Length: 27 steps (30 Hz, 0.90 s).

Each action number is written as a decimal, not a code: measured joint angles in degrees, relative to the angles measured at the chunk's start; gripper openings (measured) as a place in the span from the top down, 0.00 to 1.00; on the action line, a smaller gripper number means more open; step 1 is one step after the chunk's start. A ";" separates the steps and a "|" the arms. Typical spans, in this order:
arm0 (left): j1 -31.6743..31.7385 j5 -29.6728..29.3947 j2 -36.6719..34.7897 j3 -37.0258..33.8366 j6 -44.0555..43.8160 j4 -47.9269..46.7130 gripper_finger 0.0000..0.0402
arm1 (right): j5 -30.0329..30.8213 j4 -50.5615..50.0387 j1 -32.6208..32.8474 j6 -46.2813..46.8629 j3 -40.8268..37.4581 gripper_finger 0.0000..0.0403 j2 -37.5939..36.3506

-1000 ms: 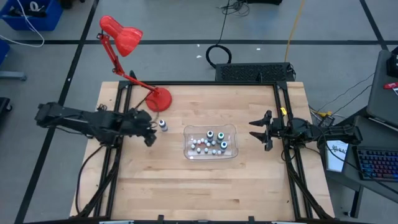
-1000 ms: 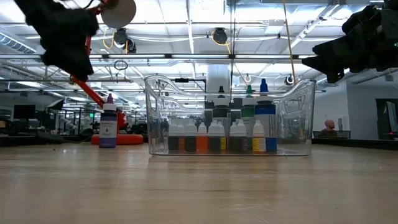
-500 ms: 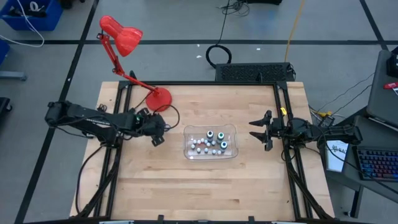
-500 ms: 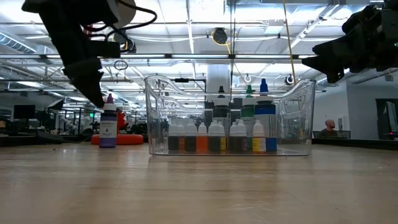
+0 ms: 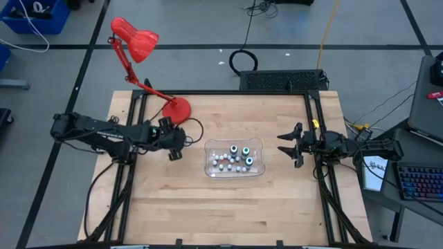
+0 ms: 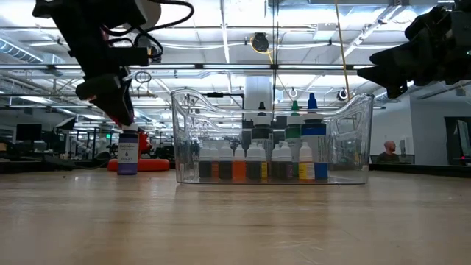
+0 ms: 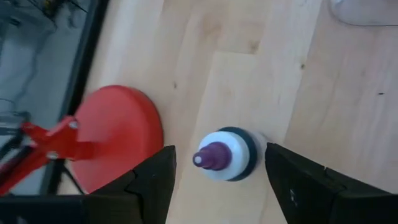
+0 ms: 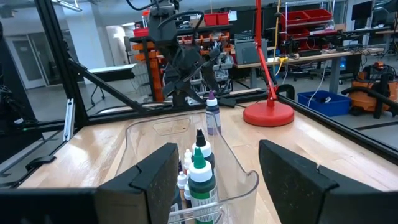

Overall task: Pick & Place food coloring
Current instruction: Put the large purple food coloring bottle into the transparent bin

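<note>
One small food coloring bottle [image 7: 222, 155], dark purple-bodied with a purple tip on a white cap, stands upright on its base on the table, left of a clear bin [image 5: 257, 144]. The bin holds several more little bottles [image 6: 254, 160]. My left gripper [image 5: 177, 146] hangs just above the lone bottle, pointing down and open. In the left wrist view its fingers [image 7: 149, 180] stand on either side of the bottle without touching it. The high view hides this bottle under the gripper; the low view shows the bottle [image 6: 127, 151] below it. My right gripper [image 5: 285, 146] waits open to the right of the bin.
A red desk lamp stands at the table's far left, its round base [image 5: 178, 109] close behind the lone bottle and its arm reaching off past the far left corner. Black frame rails [image 5: 311, 138] run along the table's sides. Bare wood lies nearer than the bin.
My left gripper has moved toward the table's right, from beside the lone bottle to directly over it, and has come down toward the bottle's cap. The bottle has stayed standing where it was.
</note>
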 joint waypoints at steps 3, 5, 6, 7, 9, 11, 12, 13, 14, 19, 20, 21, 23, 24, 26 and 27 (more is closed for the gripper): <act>1.66 3.51 0.00 -0.21 -0.33 0.15 0.41 | 0.00 0.00 0.00 0.00 0.00 0.48 0.00; 3.01 6.23 0.00 -0.73 -0.35 0.10 0.43 | -0.01 0.00 -0.01 0.00 0.00 0.48 0.00; 3.71 7.49 0.00 -1.00 -0.33 0.08 0.44 | 0.01 0.00 -0.01 0.00 0.00 0.48 0.00; 4.36 8.69 0.00 -1.16 -0.37 0.01 0.45 | -0.01 0.00 0.01 0.00 0.00 0.48 0.00; 5.53 11.00 0.00 -1.18 -0.14 0.11 0.47 | 0.01 0.00 0.02 0.00 0.00 0.48 0.00; 6.43 12.17 -0.18 -1.18 1.43 0.22 0.48 | -0.01 0.00 0.00 0.00 0.00 0.48 0.00; 6.91 12.74 -0.26 -1.18 2.47 0.34 0.49 | 0.01 -0.02 0.01 0.00 0.00 0.48 0.00; 7.31 13.11 -0.28 -1.18 3.55 0.73 0.49 | -0.01 0.00 0.01 0.00 0.00 0.48 0.00; 7.80 13.44 -0.28 -1.18 4.59 1.21 0.50 | -0.01 0.00 -0.01 0.00 0.00 0.48 0.00; 11.41 15.05 -0.26 -1.18 8.06 2.49 0.48 | 0.01 0.00 0.02 -0.01 0.00 0.48 0.00; 12.15 15.05 -0.26 -1.18 8.70 2.49 0.47 | 0.00 0.00 0.01 0.00 0.00 0.48 0.00; 12.84 15.18 -0.26 -1.18 9.15 2.49 0.47 | -0.01 0.00 0.02 -0.01 0.00 0.48 0.00; 14.17 16.54 -0.26 -1.18 10.46 2.49 0.47 | 0.01 0.00 0.00 -0.01 0.00 0.48 0.00; 14.68 17.24 -0.26 -1.18 11.05 2.49 0.47 | 0.01 0.00 0.01 -0.01 0.00 0.48 0.00; 15.41 17.92 -0.26 -1.18 12.52 2.51 0.47 | 0.01 0.00 0.01 -0.02 0.00 0.48 0.00; 15.63 17.96 -0.26 -1.18 13.26 2.51 0.47 | -0.01 0.00 -0.01 0.00 0.00 0.48 0.00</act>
